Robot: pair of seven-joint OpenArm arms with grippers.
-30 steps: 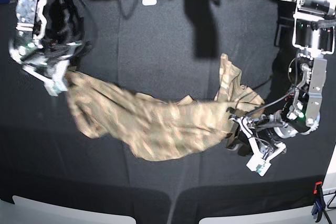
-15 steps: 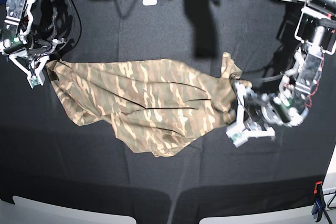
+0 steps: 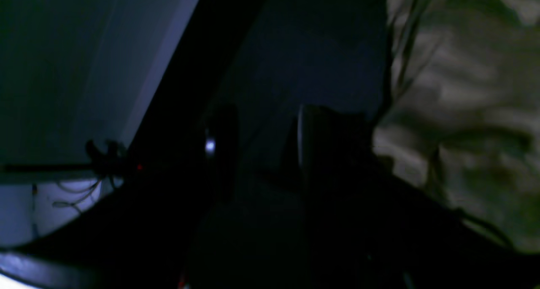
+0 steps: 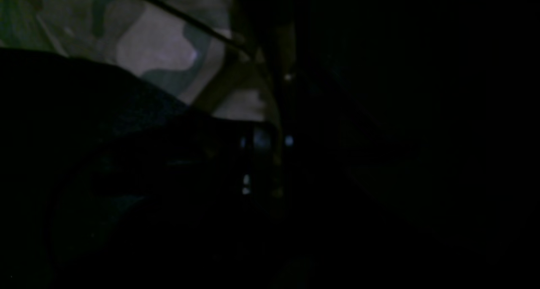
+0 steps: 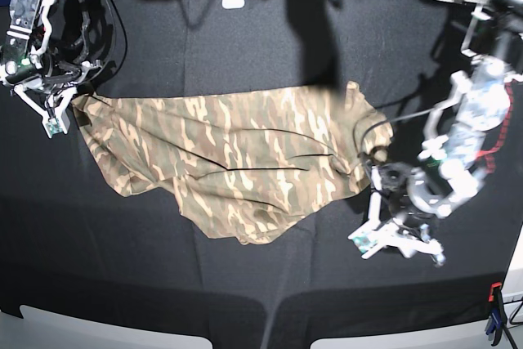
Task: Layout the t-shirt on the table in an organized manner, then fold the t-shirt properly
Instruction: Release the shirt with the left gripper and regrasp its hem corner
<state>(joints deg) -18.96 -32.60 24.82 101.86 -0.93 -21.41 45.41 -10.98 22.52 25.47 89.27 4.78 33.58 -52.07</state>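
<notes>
We see the black-draped bench (image 5: 245,46) with the t-shirt (image 5: 221,161) spread crumpled across its middle. Our right arm hangs near vertical at the shirt's far corner, its right end effector (image 5: 61,108) clamped shut on the fabric edge. Our left arm bends low; its left end effector (image 5: 398,239) stands open beside the shirt, apart from it.
</notes>
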